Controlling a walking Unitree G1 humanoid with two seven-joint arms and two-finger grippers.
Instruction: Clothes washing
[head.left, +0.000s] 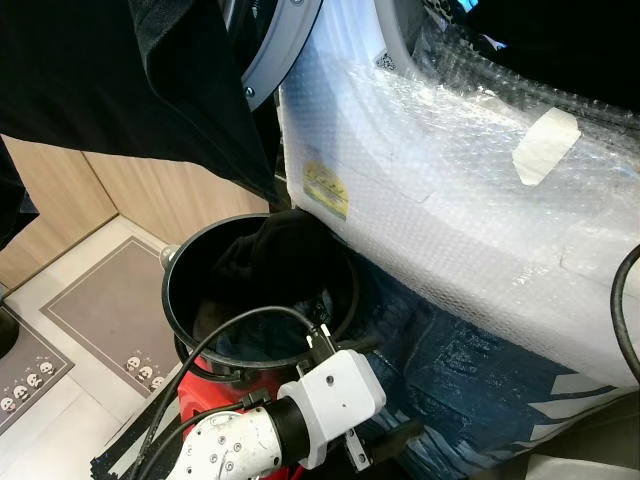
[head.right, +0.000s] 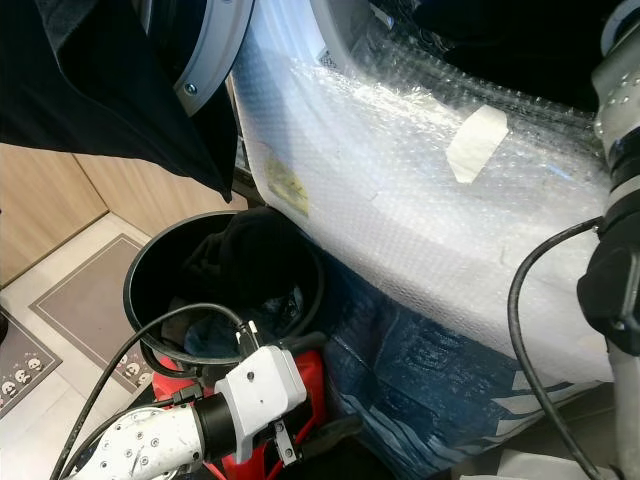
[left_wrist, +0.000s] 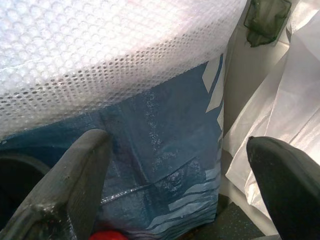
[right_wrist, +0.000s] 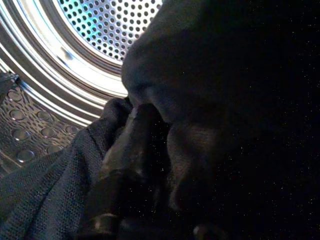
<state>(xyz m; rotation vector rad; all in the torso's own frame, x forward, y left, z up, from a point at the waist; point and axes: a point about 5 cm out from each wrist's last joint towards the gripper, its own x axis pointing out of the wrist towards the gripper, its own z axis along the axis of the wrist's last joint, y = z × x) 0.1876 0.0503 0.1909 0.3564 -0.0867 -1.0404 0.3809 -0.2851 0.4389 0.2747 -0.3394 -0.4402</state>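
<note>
Right pincer (right_wrist: 135, 150) pinching dark garment (right_wrist: 225, 100) at drum (right_wrist: 90, 30) mouth, likely feeding washer. Left pincer (left_wrist: 175, 175) spread, idle beside bubble-wrapped machine (head.left: 450, 190). More dark clothes wait in black bucket (head.left: 172, 300) below.

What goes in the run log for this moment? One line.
phase: loading drum | right tool: shut on dark garment | left tool: open, idle | bucket: clothes inside
</note>
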